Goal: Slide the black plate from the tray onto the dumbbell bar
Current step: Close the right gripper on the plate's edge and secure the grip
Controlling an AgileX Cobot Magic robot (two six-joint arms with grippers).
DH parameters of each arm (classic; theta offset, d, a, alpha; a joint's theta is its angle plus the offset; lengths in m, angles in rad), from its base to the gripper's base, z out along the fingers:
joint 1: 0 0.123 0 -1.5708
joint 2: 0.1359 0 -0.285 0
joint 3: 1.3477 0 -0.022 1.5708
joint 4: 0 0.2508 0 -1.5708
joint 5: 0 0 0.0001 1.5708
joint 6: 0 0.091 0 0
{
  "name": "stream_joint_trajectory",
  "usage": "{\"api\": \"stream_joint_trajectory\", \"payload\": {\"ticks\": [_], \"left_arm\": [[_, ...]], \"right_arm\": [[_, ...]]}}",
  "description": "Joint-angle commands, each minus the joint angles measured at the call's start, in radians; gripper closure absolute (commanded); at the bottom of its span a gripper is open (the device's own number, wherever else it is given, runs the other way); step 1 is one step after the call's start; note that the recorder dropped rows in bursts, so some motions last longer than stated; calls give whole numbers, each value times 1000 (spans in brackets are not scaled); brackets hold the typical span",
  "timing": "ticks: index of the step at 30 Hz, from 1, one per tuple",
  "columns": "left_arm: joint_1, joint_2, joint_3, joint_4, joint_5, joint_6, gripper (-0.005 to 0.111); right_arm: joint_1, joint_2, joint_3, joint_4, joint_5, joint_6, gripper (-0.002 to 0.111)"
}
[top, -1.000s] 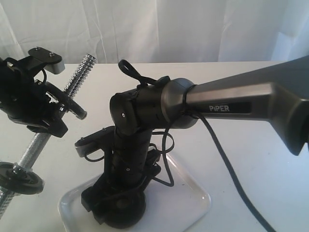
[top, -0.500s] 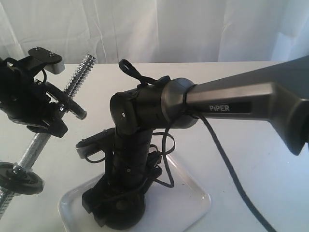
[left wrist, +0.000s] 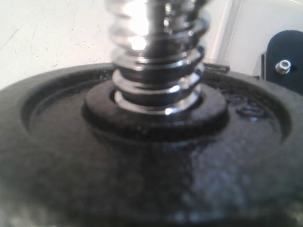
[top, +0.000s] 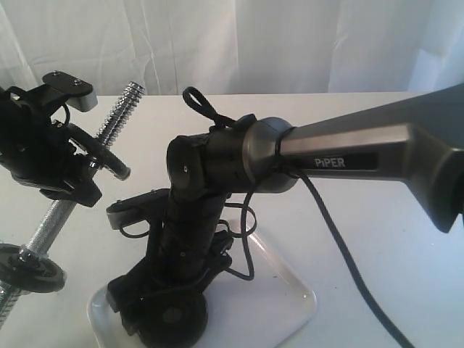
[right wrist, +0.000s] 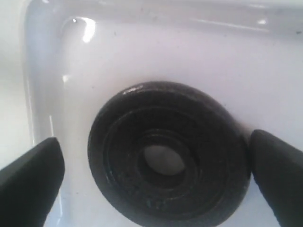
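On the tray (right wrist: 142, 56) — black plate (right wrist: 118, 156) lies between right hand's (right wrist: 154, 182) parted fingers (right wrist: 28, 184).

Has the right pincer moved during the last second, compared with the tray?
Yes. In the exterior view the right pincer has shifted left and slightly down, toward the near-left corner of the tray, which has not moved.

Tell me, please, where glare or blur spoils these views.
Left wrist view: the dumbbell bar flares white, its disc blurs toward the lens. Right wrist view: glare streaks the tray; the black plate looks soft. Exterior view: the curtain is washed out.
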Motion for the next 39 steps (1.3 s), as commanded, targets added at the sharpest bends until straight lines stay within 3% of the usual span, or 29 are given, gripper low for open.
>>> {"api": "stream_joint_trajectory", "payload": {"ticks": [1,10,39], "left_arm": [[0,-55,-36,-66,-17,-9,107],[0,-55,-36,-64,-17,-9,107],[0,-55,-36,-64,-15,-9,107]], "right_arm": [[1,34,17,74,-39,-11,3],[59,22,17,-337,-11,266,3],[140,-79,17,-273,-23,236,3]]}}
